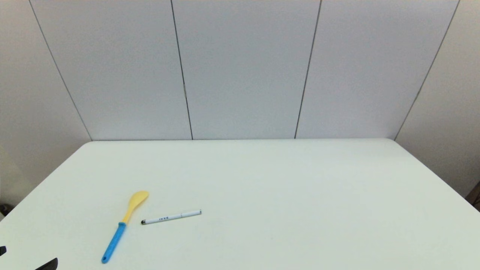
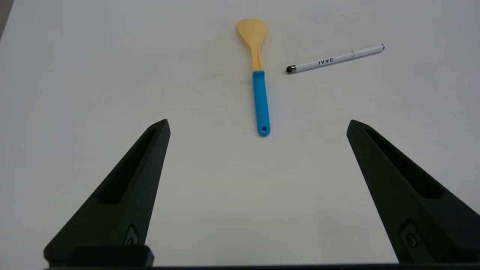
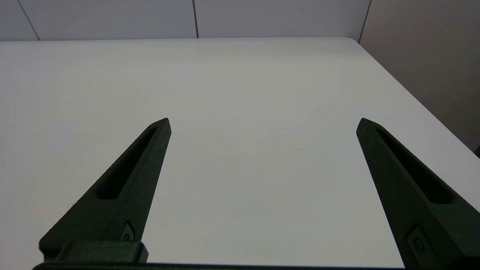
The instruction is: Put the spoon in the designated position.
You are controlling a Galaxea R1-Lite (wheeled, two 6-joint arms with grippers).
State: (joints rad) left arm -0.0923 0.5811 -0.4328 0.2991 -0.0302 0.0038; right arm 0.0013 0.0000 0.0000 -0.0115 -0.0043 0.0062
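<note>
Spoon [image 1: 121, 225] flat on table [image 1: 300, 195], near-left part, blue handle toward robot. Pen [image 1: 171, 217] just right of spoon, apart. Left gripper [image 2: 258, 125] short of handle end, fingers wide apart. Right gripper [image 3: 262, 123] far right of spoon, likewise spread.

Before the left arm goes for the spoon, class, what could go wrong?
1. The pen lies close beside the spoon, its dark tip near the neck, so the open left gripper might knock it.
2. The spoon lies flat on the table, so the fingers may slide off it.
</note>
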